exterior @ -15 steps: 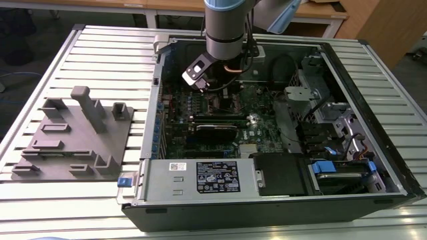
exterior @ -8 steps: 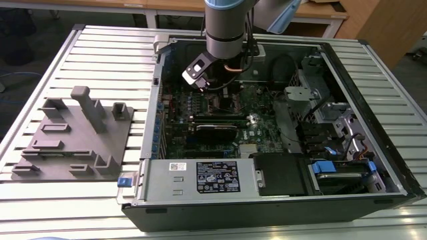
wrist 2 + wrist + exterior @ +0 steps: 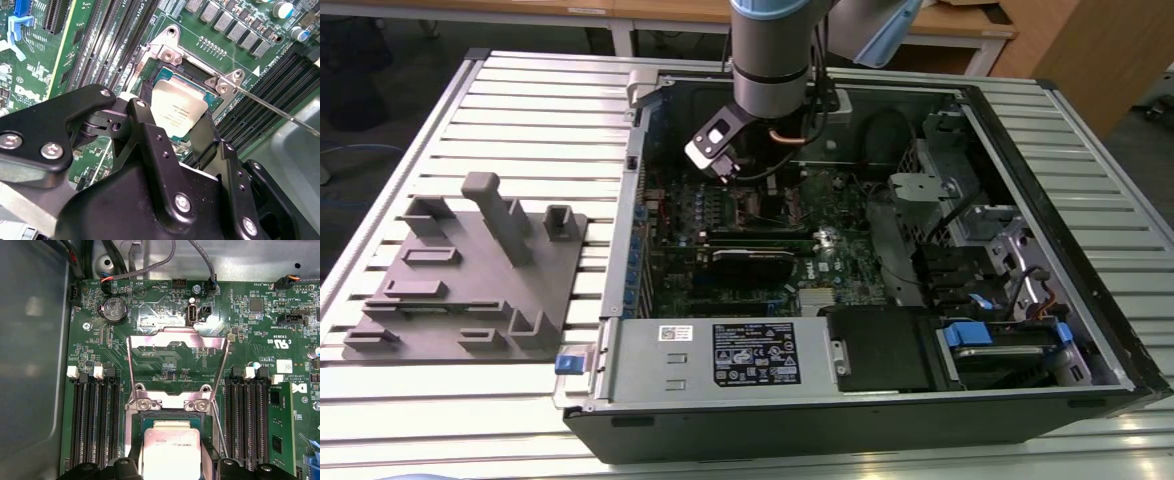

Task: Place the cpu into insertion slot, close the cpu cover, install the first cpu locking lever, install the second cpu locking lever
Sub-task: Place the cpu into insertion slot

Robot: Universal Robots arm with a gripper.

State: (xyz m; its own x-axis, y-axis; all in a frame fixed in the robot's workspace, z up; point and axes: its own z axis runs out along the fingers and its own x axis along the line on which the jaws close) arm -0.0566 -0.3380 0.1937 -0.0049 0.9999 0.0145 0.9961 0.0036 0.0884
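The cpu (image 3: 172, 452), a flat silver-grey square, lies at the insertion slot (image 3: 170, 416) level with its dark frame; I cannot tell if it is fully seated. My gripper (image 3: 172, 469) straddles it, with a black finger against each of two opposite edges, shut on it. In the second wrist view the gripper (image 3: 172, 120) and the cpu (image 3: 177, 111) show the same hold over the slot (image 3: 146, 86). The cpu cover (image 3: 176, 338), a silver window frame, stands swung up on its hinge. A thin locking lever (image 3: 280, 111) sticks out free beside the socket. In the exterior view the gripper (image 3: 754, 188) is low inside the open case.
Black memory slots (image 3: 92, 422) flank the socket on both sides. A coin battery (image 3: 114, 309) and cables sit beyond the cover. Outside the case (image 3: 854, 420), a grey fixture (image 3: 467, 275) rests on the slatted table at the exterior view's left.
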